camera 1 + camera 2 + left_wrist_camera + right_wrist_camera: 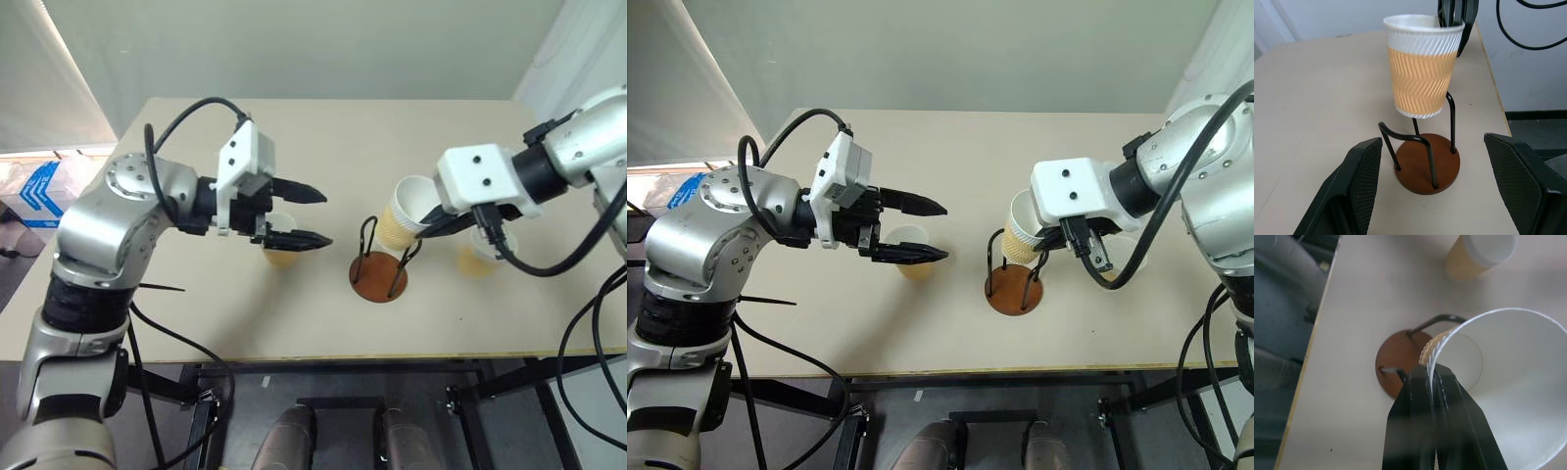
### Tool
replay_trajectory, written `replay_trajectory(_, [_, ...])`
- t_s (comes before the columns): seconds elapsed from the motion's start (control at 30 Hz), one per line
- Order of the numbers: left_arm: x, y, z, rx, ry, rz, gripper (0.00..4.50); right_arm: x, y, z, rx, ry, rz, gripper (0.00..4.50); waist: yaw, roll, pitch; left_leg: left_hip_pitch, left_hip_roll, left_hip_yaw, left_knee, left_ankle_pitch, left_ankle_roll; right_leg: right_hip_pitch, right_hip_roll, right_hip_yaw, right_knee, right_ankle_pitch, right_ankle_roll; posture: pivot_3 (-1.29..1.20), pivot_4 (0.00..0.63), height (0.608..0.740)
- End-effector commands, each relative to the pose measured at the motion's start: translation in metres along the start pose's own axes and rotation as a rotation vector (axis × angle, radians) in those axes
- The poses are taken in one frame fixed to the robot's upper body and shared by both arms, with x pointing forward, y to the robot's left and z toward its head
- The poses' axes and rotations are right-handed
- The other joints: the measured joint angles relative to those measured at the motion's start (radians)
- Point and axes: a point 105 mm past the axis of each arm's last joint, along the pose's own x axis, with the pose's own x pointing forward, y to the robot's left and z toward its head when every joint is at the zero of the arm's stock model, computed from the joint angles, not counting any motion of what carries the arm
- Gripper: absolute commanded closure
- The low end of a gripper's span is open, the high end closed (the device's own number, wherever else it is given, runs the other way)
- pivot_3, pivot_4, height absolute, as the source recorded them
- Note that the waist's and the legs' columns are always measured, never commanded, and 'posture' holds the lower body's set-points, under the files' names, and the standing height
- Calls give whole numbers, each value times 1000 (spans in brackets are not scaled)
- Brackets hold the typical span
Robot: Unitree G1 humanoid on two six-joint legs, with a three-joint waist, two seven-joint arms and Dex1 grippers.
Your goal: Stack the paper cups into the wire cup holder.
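My right gripper is shut on the rim of a paper cup, one finger inside and one outside. The cup hangs tilted just above the wire cup holder, its bottom level with the tops of the two black wire loops. The holder's reddish-brown base holds nothing. My left gripper stands open in the air left of the holder, pointing at it, its fingers empty. Below that gripper a second paper cup stands on the table. A third cup stands under my right arm.
The beige table has open room behind the holder. Its front edge runs close below the holder. Black cables hang from my right wrist near the third cup. A blue and white bag lies beyond the table's left side.
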Motion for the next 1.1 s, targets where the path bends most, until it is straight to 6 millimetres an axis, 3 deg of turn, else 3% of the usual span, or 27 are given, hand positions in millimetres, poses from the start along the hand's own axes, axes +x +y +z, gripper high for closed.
replay_trajectory(0.03, [1,-2,8,36,-9,11,844,0,-3,-3,-48,39,-30,4472,0,0,0,0,0,0,0,0,0,0,0,0,0,0,0,0,150,740])
replay_trajectory(0.17, [-1,1,4,32,9,25,844,9,-1,-5,-53,37,-14,4472,0,0,0,0,0,0,0,0,0,0,0,0,-1,0,2,0,150,740])
replay_trajectory(0.27, [-3,3,1,31,20,34,844,12,-4,-1,-39,11,-32,3887,0,0,0,0,0,0,0,0,0,0,0,0,-1,1,4,0,150,740])
replay_trajectory(0.53, [-15,13,-20,24,90,113,844,12,-22,-4,68,-31,-189,1192,0,0,0,0,0,0,0,1,1,0,0,0,-1,2,4,0,150,740])
replay_trajectory(0.67, [-41,27,-34,36,161,201,844,-17,-28,7,333,-247,-321,1192,1,0,0,0,0,0,0,1,0,0,0,0,-1,2,4,0,150,740])
replay_trajectory(0.83, [-68,31,-53,61,284,205,844,-43,-9,31,534,-480,-295,1192,2,-1,0,-2,0,0,-2,6,-11,-2,1,1,-2,0,4,0,150,740])
replay_trajectory(0.97, [-73,29,-75,144,427,138,844,-49,6,24,631,-490,-315,1192,6,-2,-1,-2,-1,0,-6,5,-12,-4,1,1,-2,-3,-1,0,150,740])
replay_trajectory(1.1, [-68,33,-91,211,488,80,844,-38,28,18,660,-446,-274,1192,9,-2,-1,-3,-1,-1,-7,4,-11,-6,1,1,-1,-3,-1,0,150,740])
